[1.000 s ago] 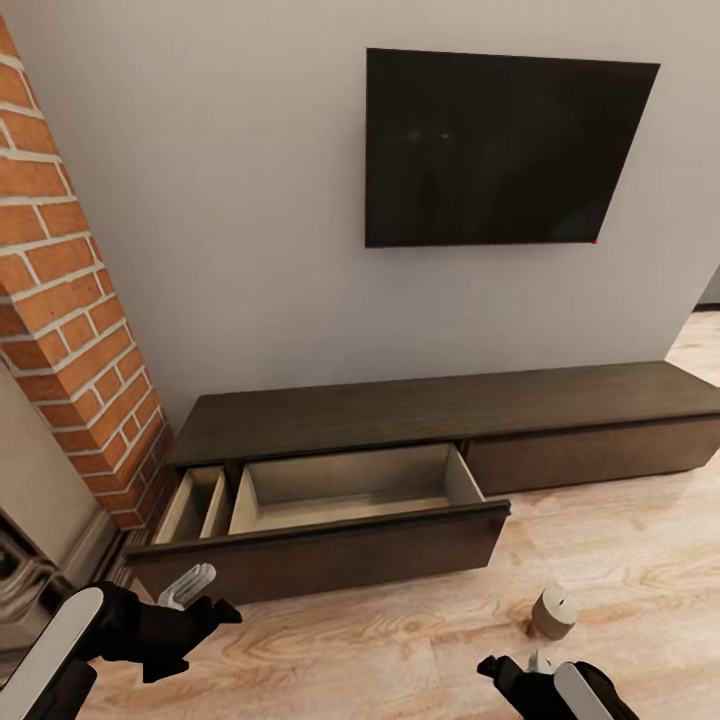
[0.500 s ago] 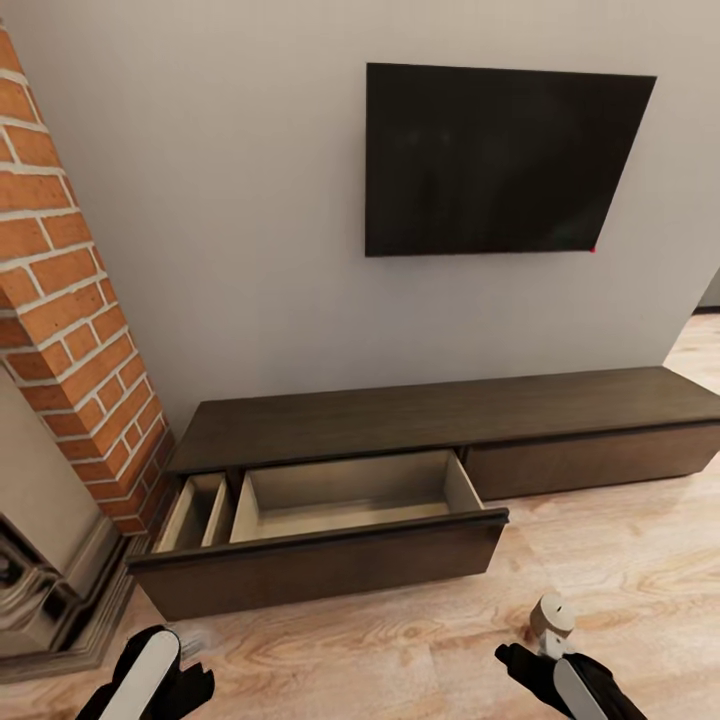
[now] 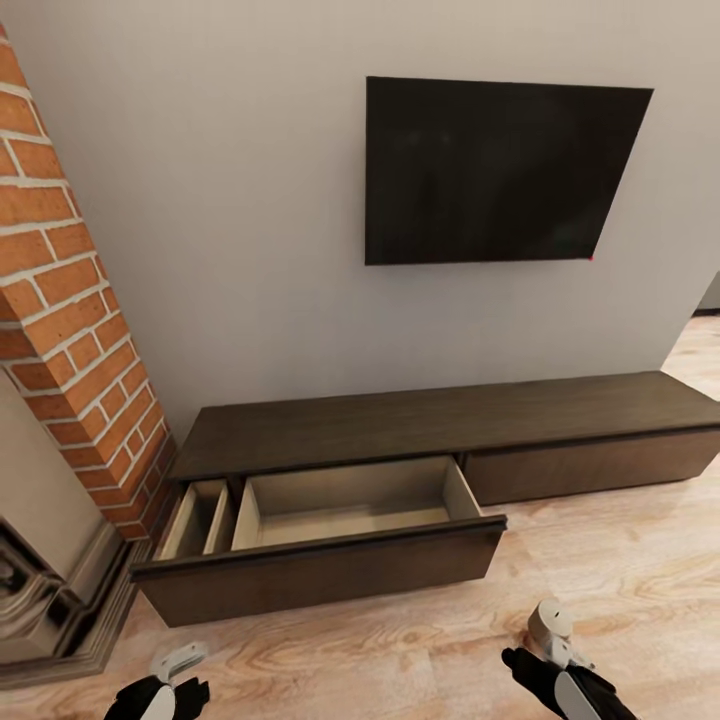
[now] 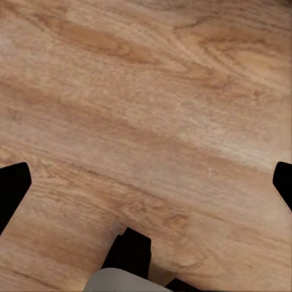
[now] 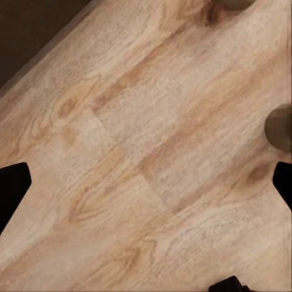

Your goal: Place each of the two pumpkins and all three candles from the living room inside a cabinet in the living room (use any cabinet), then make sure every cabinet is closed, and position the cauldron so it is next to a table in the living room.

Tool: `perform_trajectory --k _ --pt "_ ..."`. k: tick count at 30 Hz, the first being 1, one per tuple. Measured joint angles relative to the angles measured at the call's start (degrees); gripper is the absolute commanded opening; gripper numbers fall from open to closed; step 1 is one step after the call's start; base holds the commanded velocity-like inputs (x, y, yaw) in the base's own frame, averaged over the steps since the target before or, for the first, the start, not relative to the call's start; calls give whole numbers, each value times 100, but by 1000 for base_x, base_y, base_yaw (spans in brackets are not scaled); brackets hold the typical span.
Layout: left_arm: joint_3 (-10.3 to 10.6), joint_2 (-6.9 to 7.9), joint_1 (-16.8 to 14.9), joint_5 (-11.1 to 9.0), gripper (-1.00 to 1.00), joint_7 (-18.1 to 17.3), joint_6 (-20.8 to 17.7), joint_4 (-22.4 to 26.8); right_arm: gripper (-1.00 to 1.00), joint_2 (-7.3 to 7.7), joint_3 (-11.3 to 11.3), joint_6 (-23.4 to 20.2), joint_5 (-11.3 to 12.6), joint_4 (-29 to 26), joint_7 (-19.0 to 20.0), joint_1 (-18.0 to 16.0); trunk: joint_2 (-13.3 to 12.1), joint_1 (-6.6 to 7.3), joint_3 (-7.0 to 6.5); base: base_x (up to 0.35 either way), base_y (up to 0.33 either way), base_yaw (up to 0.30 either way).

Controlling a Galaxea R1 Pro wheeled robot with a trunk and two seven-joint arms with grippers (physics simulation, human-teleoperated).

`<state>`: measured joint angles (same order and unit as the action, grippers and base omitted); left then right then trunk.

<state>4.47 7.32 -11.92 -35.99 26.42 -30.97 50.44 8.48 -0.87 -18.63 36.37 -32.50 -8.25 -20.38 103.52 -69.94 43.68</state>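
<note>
Showing one cabinet (image 3: 400,425), one drawer (image 3: 330,545) open.

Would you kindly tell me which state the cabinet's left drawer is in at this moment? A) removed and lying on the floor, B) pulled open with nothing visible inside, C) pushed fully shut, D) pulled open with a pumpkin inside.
B: in the head view the cabinet has its left drawer pulled out, and the pale wooden interior that shows holds nothing.
</note>
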Motion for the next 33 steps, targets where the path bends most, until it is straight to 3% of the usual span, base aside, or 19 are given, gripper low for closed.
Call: perform_trajectory --k 6,33 --pt "18 -11 -1 20 100 -101 362 -207 100 -9 0 175 -96 135 -2 0 -42 23 -19 0 0 -13" --pt "47 -28 -2 20 100 -133 419 -313 100 -8 15 588 -65 616 -2 1 -42 23 -17 -46 19 -264"
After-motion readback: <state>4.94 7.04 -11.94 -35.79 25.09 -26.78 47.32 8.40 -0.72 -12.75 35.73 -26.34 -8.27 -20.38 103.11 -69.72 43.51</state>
